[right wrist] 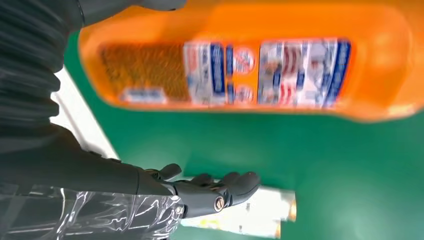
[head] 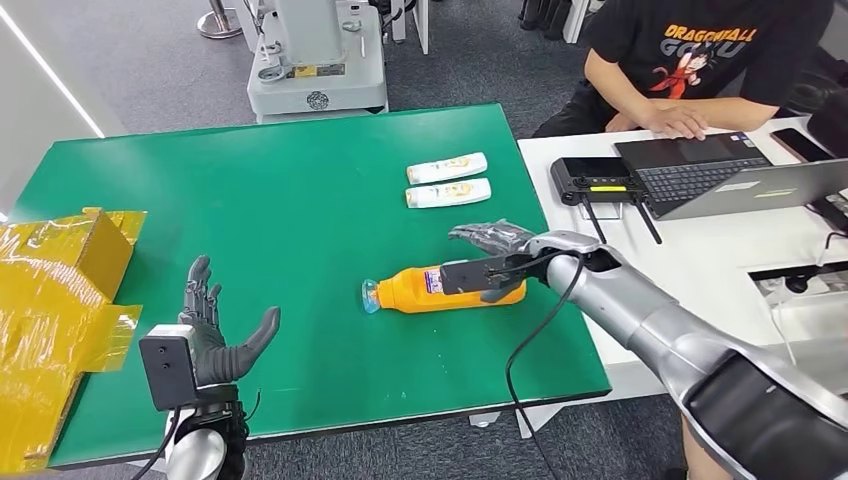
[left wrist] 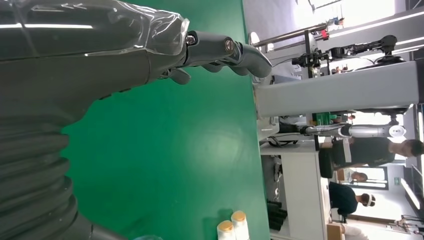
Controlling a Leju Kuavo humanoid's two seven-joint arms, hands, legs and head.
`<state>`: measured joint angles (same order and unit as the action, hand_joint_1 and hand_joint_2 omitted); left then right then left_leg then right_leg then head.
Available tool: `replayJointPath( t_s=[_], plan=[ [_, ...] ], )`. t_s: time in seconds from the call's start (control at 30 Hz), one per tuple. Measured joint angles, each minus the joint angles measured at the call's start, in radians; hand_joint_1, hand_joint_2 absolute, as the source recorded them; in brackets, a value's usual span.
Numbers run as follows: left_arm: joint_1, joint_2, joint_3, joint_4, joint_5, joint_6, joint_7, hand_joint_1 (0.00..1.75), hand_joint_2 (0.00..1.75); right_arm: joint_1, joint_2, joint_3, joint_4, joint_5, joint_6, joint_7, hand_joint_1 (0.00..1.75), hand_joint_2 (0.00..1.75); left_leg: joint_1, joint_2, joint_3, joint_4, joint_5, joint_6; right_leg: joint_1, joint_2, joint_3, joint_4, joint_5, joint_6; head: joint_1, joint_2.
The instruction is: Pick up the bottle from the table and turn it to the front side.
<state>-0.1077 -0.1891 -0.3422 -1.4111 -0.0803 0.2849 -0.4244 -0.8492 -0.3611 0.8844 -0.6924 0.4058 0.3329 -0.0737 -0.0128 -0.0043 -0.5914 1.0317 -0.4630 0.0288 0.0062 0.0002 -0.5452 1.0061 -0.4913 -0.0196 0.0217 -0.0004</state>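
Green felt-like table [head: 300, 200] fills the middle of the head view, running from the left edge to right of centre. White desk [head: 700, 250] touches its right side in the right half of the frame, where a person [head: 700, 60] in a black printed shirt sits at the upper right with a hand on an open laptop [head: 720, 175]; a black router [head: 595, 180] with antennas lies just left of the laptop. Yellow cardboard box [head: 50, 310] wrapped in film sits at the left edge, overlapping the table's lower left corner. A grey machine base [head: 315, 60] stands beyond the table at upper centre.

The orange bottle [head: 420, 290] lies on its side just right of centre, its clear cap pointing left and a printed label facing the right wrist camera. The right hand [head: 490, 255] is over the bottle's base end, fingers spread with a gap between thumb and fingers; whether they touch the bottle I cannot tell. The left hand [head: 215, 330] hovers at the lower left, palm facing sideways, fingers apart and holding nothing. Two small white bottles [head: 447, 180] lie side by side above centre, well apart from the orange one.
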Motion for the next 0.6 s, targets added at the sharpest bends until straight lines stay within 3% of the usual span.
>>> replayJointPath(
  t_s=[0.6],
  plan=[
    [0.0,0.002,-0.001,0.0,0.001,0.001,0.004,0.0,1.75,0.058,-0.01,0.05,0.037,0.014,-0.023,-0.001,0.0,1.75,0.0,0.0,0.0,0.001,0.0,0.0,0.0,0.0,0.0,0.0,0.0,0.0,0.0,0.0]
  ],
)
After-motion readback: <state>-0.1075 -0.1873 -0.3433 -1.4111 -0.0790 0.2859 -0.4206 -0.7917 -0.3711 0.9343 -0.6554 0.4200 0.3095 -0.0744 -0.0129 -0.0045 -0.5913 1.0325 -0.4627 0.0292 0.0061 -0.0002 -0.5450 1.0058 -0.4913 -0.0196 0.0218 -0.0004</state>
